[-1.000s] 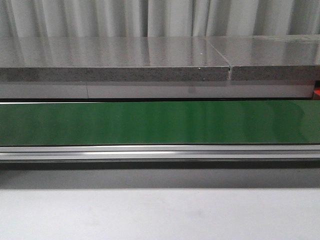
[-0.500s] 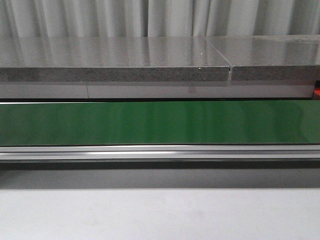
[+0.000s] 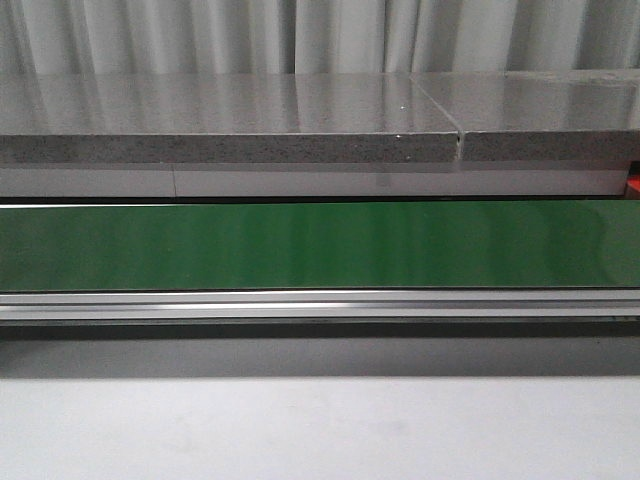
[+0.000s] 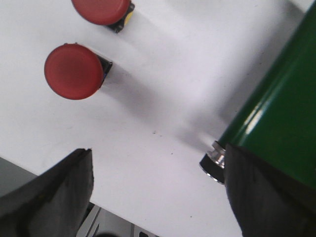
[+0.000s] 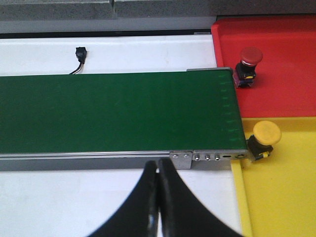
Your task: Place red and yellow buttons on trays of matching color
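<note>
The left gripper (image 4: pixel 158 197) hangs with its fingers spread wide apart and nothing between them, above a white table (image 4: pixel 163 74). Two red buttons sit on that table: one red button (image 4: pixel 74 71) stands whole in the left wrist view, a second red button (image 4: pixel 102 10) is cut off by the edge of that view. Both are well apart from the open fingers. The end of the green belt (image 4: pixel 281 123) runs just beside the gripper.

The right gripper (image 5: pixel 158 197) has its fingers pressed together, holding nothing, and hangs near the belt's near rail. Past the belt's end lie a red tray (image 5: pixel 286 39) with a red-capped button (image 5: pixel 247 65) on it, and a yellow tray (image 5: pixel 286 197) with a yellow button (image 5: pixel 264 138) at its edge, touching or almost touching the belt's end plate.

The front view shows only the bare belt — no arm, no button.

The risks, as I judge them: the two loose red buttons stand close together, so closing on one could knock the other; their round caps may slip from a shallow grip — and a button let go on the wrong tray would spoil the sorting.
</note>
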